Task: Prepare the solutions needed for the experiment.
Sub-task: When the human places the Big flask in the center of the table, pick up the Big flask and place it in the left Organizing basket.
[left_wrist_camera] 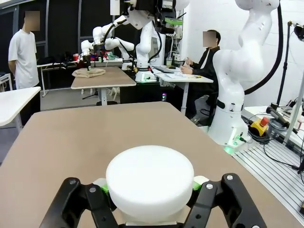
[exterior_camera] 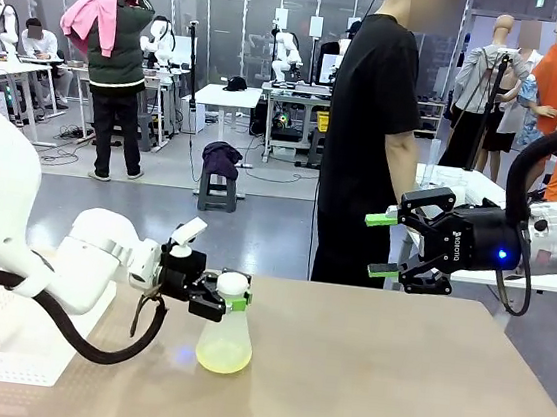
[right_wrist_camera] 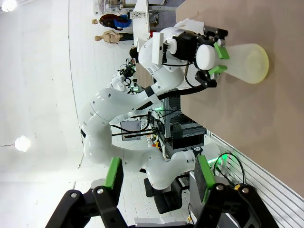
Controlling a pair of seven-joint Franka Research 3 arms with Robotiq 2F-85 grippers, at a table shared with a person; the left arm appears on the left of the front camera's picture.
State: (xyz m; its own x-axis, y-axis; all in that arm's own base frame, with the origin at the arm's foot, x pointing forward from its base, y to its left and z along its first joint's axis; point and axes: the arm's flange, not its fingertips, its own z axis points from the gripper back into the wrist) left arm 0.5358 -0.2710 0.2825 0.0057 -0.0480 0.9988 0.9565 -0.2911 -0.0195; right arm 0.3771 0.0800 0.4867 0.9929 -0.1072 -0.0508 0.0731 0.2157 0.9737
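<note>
Clamping left gripper (exterior_camera: 231,301) on flask (exterior_camera: 223,348) neck, solutions (exterior_camera: 222,361) sloshing below; risked slipping if jerked; right gripper (exterior_camera: 387,246) hung apart

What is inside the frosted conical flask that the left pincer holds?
The frosted conical flask holds a shallow layer of pale yellow see-through liquid at the bottom. The white round cap and the left pincer cover its neck.
</note>
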